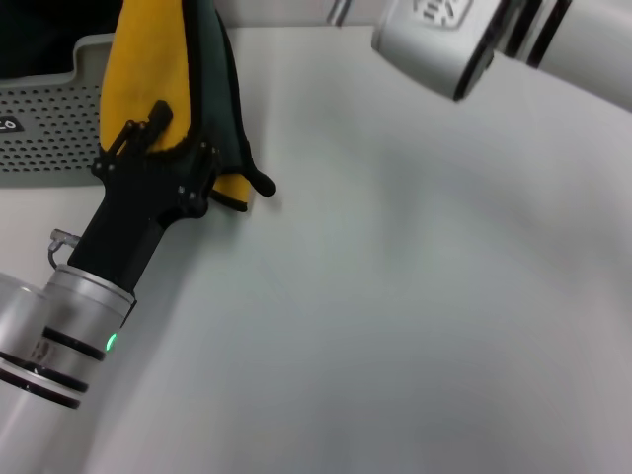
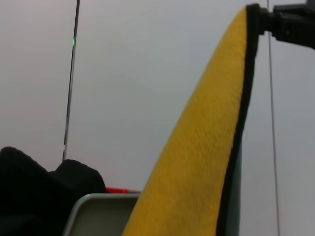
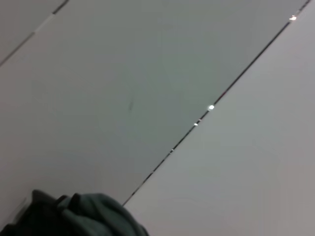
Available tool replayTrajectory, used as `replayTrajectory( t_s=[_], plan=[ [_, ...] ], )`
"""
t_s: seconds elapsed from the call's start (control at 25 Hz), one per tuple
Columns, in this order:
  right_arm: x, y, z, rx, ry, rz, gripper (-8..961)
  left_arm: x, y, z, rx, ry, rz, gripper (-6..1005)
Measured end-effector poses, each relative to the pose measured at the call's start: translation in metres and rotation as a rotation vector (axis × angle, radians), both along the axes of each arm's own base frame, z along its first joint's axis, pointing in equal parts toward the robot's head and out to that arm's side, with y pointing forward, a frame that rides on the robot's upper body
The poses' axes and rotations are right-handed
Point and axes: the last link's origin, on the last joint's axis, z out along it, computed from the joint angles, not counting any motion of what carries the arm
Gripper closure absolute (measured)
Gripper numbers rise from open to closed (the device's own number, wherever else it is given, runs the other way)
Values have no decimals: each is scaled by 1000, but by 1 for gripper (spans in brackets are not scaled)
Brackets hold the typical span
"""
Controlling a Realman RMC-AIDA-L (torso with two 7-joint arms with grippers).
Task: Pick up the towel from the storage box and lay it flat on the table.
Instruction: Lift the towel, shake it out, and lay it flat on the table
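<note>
The left gripper (image 1: 163, 148) is part open at the towel (image 1: 148, 69), which hangs lifted, folded yellow-out, beside the box (image 1: 49, 128), above the table (image 1: 415, 296); right arm moving top right, holding up the towel, fingers unseen.

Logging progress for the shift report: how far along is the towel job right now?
Done: the towel is out of the storage box, hanging folded from the right tool, which is shut on it. In hand: its lower corner dangles at the table. Left: spreading it flat and releasing. The right arm is high at the far side.
</note>
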Motion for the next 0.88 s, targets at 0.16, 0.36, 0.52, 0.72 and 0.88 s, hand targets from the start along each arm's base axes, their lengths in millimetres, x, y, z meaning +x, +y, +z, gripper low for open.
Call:
replayTrajectory(
  t_s=[0.16,0.36,0.52,0.72,0.88],
  plan=[
    [-7,2,5,-1,29,-10,922,-1,-1,-4,14,62,14,462],
    [-16,0,10,-16,64,-19,922,0,-1,-10,52,143,48,455],
    [-21,-1,9,-29,73,-24,921,5,-1,-14,70,188,47,440],
    [-25,2,3,-63,81,-58,921,8,1,-10,128,223,58,423],
    [-26,-3,-4,-83,72,-62,920,11,2,-6,199,274,86,421]
  ],
)
